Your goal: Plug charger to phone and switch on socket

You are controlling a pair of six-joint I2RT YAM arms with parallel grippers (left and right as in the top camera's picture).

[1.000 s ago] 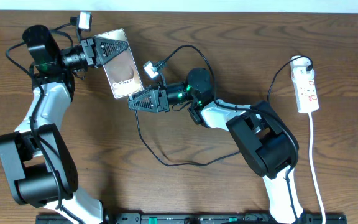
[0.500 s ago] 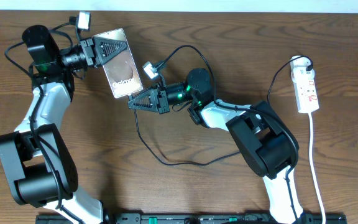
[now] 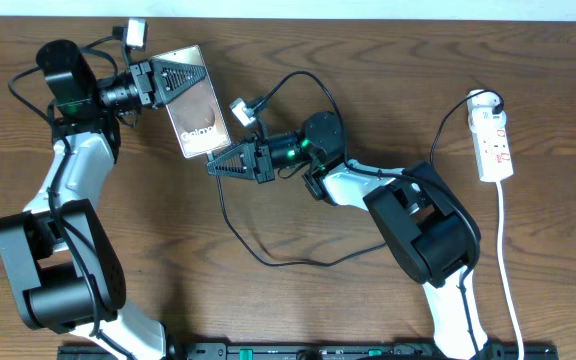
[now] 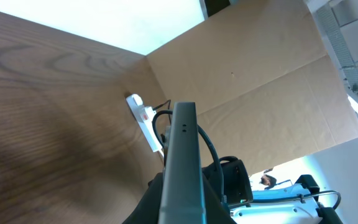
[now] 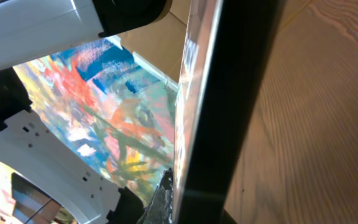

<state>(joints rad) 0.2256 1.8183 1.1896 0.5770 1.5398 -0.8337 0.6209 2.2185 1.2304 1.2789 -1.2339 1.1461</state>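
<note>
The phone (image 3: 204, 122) is held up tilted at the back left, its brown back with "Galaxy" lettering facing up. My left gripper (image 3: 199, 69) is shut on its far end, and the left wrist view shows the phone (image 4: 183, 155) edge-on between the jaws. My right gripper (image 3: 212, 166) is shut, its tips just below the phone's near edge. In the right wrist view the phone's black edge (image 5: 235, 93) fills the middle beside one dark fingertip (image 5: 160, 198). The charger cable (image 3: 268, 262) loops from under that gripper across the table; its connector tip is hidden. The white socket (image 3: 495, 142) lies far right.
A white plug (image 3: 482, 100) sits in the socket's far end, and a white cord (image 3: 508, 260) runs toward the front edge. A camera cable with a white connector (image 3: 241, 111) arches above my right wrist. The left wrist view shows the socket (image 4: 143, 115) in the distance.
My right wrist has turned slightly beside the phone's near edge. The phone, the left arm and the cable loop have stayed in place.
</note>
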